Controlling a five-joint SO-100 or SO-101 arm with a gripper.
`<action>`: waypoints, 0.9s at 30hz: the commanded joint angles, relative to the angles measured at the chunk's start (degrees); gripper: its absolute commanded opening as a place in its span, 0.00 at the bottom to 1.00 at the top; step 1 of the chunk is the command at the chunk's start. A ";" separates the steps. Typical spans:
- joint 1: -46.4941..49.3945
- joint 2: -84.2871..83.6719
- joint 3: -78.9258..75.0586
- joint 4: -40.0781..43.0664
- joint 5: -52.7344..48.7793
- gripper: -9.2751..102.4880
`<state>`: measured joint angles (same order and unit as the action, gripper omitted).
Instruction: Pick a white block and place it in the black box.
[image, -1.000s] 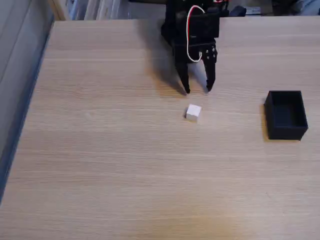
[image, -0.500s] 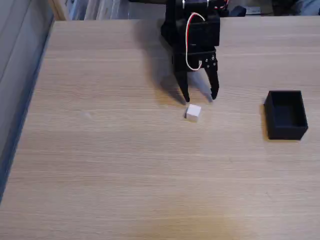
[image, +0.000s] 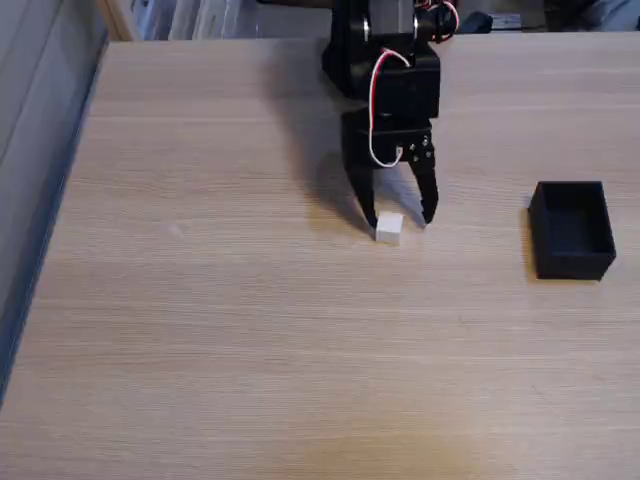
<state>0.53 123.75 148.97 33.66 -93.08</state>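
Since a second ago I have come forward across the table, and the white block (image: 389, 229), which then lay clear ahead of my fingertips, now sits between them, close against the left finger as the fixed view shows it. It has hardly shifted itself. My gripper (image: 400, 220) is spread, both fingers apart and clamping nothing; I hold them wide so the cube can slip in before I squeeze. I judge the approach nearly finished and the closing not yet begun, though I cannot tell whether the left finger already touches the cube.

Well to the right of the white block stands the black box (image: 572, 230), open-topped, and nothing shows inside it; it is kept apart so my carry has a clean path.

Under the white block runs the table (image: 250, 330), pale wood grain, bare and evenly lit. Far to the left of the block its edge drops to a grey floor (image: 25, 150); beyond my arm, blurred clutter lines the back.
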 joint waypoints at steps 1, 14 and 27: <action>0.62 -1.76 -2.81 -0.62 0.18 0.34; 1.41 -5.27 -5.45 -0.70 -0.35 0.08; -4.92 15.47 0.35 6.68 -4.83 0.08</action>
<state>-2.11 133.42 149.15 37.79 -96.94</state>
